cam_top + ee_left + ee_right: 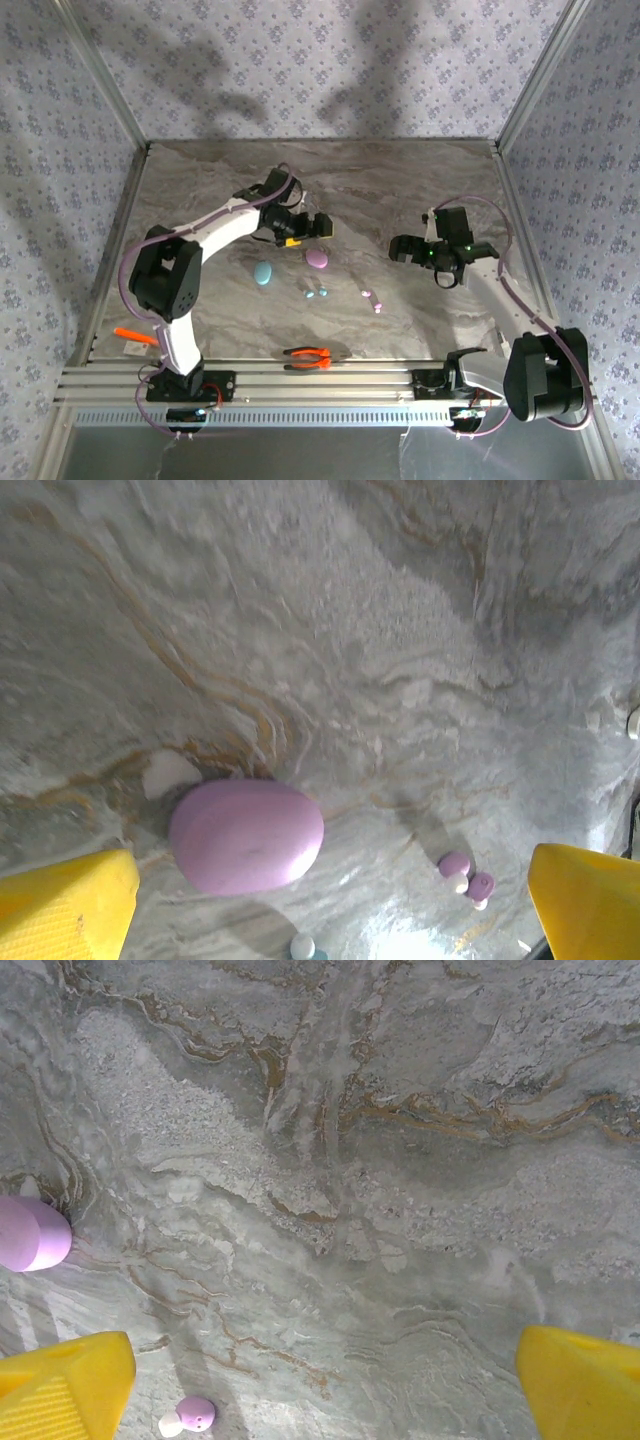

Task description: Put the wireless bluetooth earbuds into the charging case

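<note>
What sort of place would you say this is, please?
Probably a robot test cell in a lab: left arm and right arm bolted to an aluminium rail, a marble-patterned tabletop, patterned walls closing it in.

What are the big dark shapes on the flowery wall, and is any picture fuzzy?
Top external: the dark shapes on the back wall are soft-edged shadows. Left wrist: the purple case looks slightly soft, and glare brightens the table at the bottom. Right wrist: the table is sharp, the yellow fingers blurry.
</note>
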`<state>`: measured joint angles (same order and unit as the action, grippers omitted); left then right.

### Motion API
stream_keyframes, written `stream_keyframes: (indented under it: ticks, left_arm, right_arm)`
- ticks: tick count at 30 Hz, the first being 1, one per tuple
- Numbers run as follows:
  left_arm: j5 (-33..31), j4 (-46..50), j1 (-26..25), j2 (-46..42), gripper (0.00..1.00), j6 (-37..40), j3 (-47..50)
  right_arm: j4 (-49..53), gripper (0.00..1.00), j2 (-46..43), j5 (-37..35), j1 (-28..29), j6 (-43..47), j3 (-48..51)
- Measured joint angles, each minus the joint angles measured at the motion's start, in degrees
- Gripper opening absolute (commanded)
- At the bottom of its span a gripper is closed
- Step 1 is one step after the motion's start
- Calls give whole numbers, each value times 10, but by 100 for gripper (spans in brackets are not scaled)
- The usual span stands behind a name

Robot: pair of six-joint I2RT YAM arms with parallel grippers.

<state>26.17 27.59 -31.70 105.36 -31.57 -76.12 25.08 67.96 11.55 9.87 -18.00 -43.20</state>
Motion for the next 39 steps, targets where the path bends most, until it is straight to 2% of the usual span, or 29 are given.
stream_keyframes:
  ticks: [7,15,29,39]
  left_arm:
    - [-3,-18,-20,-35,100,-51,97]
    - [-2,-40,-30,-37,100,-79,107]
    - [17,-35,-32,65,100,-79,-17]
    - [27,-12,-34,102,100,-71,-75]
  right_arm:
    - [0,99,15,10,0,0,0]
    - [0,98,20,14,0,0,0]
    - [0,98,20,13,0,0,0]
    - [0,97,20,13,-4,0,0]
